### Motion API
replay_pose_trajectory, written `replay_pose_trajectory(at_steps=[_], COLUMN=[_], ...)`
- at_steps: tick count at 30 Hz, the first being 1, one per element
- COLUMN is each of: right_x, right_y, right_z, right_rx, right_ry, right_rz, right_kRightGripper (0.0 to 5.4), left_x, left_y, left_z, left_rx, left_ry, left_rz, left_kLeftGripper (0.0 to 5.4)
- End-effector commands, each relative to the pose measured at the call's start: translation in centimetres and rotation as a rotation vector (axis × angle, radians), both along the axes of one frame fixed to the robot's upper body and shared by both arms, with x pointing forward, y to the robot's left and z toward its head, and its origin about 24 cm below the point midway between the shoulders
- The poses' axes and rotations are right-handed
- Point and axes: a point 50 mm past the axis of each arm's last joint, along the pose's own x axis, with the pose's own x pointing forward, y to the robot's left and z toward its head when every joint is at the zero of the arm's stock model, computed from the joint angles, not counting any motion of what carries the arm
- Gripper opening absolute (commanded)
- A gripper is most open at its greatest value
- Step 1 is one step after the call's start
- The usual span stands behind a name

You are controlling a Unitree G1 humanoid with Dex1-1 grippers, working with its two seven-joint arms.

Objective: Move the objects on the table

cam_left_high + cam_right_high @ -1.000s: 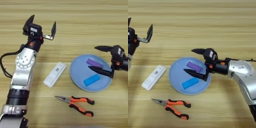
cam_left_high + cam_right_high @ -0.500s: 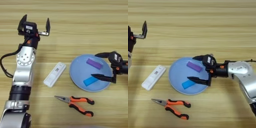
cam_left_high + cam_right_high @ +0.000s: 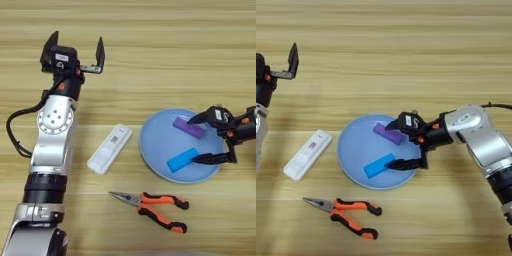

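Blocks partly sorted: glossy blue block (image 3: pixel 379 165) and purple block (image 3: pixel 388 133) lie on round pale-blue plate (image 3: pixel 356 150), right gripper (image 3: pixel 402 143) spread wide over its rim, blue block just left of the lower finger. White flat plastic bar (image 3: pixel 109 148) and orange-handled steel pliers (image 3: pixel 155 210) left on wooden table (image 3: pixel 165 60), below left gripper (image 3: pixel 75 50), spread, empty
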Motion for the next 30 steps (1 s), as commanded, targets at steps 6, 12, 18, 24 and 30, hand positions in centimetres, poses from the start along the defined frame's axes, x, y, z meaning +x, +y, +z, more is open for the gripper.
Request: replay_pose_trajectory(at_steps=[6,12,18,24,30], right_x=[0.2,0.0,0.0,-0.3,-0.4], right_y=[0.9,1.4,1.5,1.6,1.6], right_z=[-1.4,-2.9,-3.8,-3.8,-3.8], right_rx=[-0.053,-0.104,-0.146,-0.139,-0.128], right_ry=[-0.007,-0.029,-0.025,-0.013,0.001], right_rz=[0.081,0.134,0.163,0.177,0.172], right_kRightGripper=[3.92,3.03,2.26,1.42,1.40], left_x=[-0.1,0.1,0.1,-0.1,-0.1], left_y=[0.2,0.4,0.3,0.3,0.2], left_z=[-0.1,0.0,0.1,0.1,0.1], left_rx=[-0.009,-0.010,-0.013,-0.013,-0.012], left_ry=[0.006,0.008,0.003,0.000,-0.001], left_rz=[0.006,0.007,-0.001,-0.005,-0.007], left_kLeftGripper=[5.40,5.40,5.40,5.40,5.40])
